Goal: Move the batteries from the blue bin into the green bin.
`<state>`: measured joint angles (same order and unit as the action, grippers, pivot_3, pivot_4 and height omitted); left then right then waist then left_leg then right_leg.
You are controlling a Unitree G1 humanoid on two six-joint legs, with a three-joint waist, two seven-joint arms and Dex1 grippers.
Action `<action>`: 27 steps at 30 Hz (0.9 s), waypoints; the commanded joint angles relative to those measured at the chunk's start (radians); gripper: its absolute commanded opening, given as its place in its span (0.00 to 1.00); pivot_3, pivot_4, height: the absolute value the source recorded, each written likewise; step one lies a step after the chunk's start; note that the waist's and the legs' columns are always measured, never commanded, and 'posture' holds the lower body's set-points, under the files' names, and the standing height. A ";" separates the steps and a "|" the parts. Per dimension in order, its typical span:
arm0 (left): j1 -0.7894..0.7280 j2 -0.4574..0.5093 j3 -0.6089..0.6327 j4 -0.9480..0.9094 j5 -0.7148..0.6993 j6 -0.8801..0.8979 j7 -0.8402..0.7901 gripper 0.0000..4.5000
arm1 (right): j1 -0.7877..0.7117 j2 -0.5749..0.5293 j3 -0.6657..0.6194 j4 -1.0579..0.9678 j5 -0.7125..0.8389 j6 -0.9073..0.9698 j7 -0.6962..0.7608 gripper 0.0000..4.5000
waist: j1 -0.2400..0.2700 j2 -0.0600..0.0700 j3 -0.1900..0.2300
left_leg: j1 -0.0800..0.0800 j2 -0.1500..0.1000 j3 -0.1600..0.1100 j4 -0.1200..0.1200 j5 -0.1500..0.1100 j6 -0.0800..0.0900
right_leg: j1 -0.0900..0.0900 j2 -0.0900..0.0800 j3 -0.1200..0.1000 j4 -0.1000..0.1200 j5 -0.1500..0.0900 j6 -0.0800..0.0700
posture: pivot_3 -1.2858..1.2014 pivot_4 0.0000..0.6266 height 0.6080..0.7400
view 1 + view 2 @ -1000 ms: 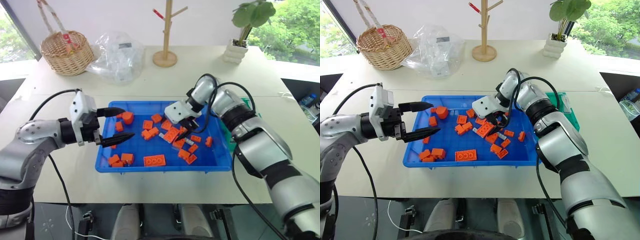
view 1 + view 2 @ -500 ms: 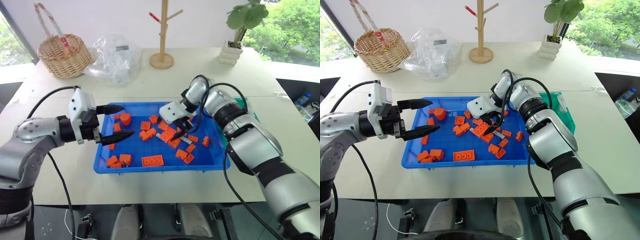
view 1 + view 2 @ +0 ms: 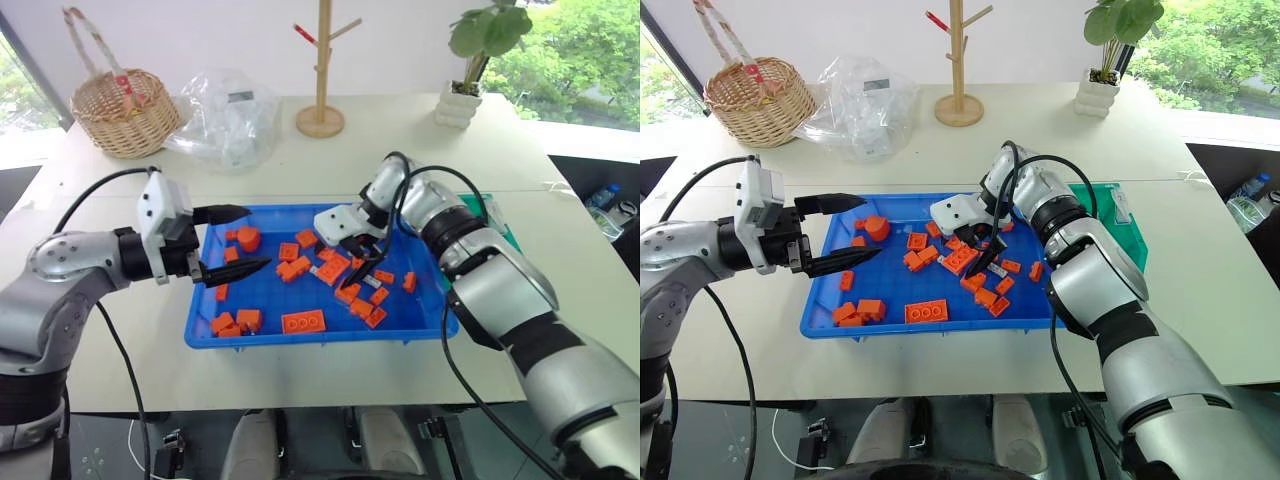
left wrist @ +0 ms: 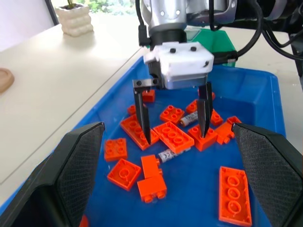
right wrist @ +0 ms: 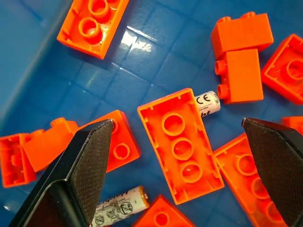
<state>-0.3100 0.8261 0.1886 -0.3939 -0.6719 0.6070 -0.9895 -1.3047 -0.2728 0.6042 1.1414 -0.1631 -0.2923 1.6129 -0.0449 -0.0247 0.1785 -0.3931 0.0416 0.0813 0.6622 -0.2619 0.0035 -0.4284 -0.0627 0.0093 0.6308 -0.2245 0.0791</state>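
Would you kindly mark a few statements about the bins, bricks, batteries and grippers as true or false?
1. The right gripper is open above bricks in the blue bin. True.
2. The left gripper holds a battery. False: it is open and empty.
3. A battery lies partly under an orange brick. True.
4. The green bin sits at the blue bin's left. False: it is at its right.

battery (image 5: 207, 104) half under orange brick (image 5: 182, 146), green bin (image 3: 1110, 225) behind arm
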 commanded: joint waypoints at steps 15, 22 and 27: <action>0.007 0.010 0.026 -0.023 -0.013 -0.006 0.013 1.00 | -0.089 -0.039 0.145 -0.056 0.208 0.064 0.002 0.99 | 0.001 0.000 0.000 | -0.015 0.000 0.000 0.001 0.001 -0.001 | -0.015 0.000 0.000 0.002 0.001 0.001 | 0.52 0.24 0.97; 0.000 0.012 0.019 -0.020 -0.011 -0.006 0.012 1.00 | -0.077 -0.010 0.113 -0.014 0.157 0.026 0.002 0.99 | 0.001 0.000 0.000 | -0.015 0.000 0.000 0.001 0.000 -0.001 | -0.015 0.000 0.000 0.001 0.002 0.002 | 0.52 0.24 0.97; 0.002 0.015 0.023 -0.021 -0.010 -0.006 0.011 1.00 | -0.068 0.012 0.060 0.031 0.081 -0.012 -0.019 0.99 | 0.001 0.000 0.000 | -0.015 0.000 0.000 0.001 0.000 -0.001 | -0.015 0.000 -0.001 0.001 0.002 0.002 | 0.52 0.24 0.97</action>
<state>-0.3033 0.8262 0.1897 -0.3944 -0.6721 0.6070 -0.9793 -1.3684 -0.2631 0.6976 1.1658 -0.0624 -0.2849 1.6041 -0.0442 -0.0243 0.1790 -0.4086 0.0419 0.0813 0.6630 -0.2615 0.0027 -0.4438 -0.0625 0.0087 0.6320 -0.2225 0.0812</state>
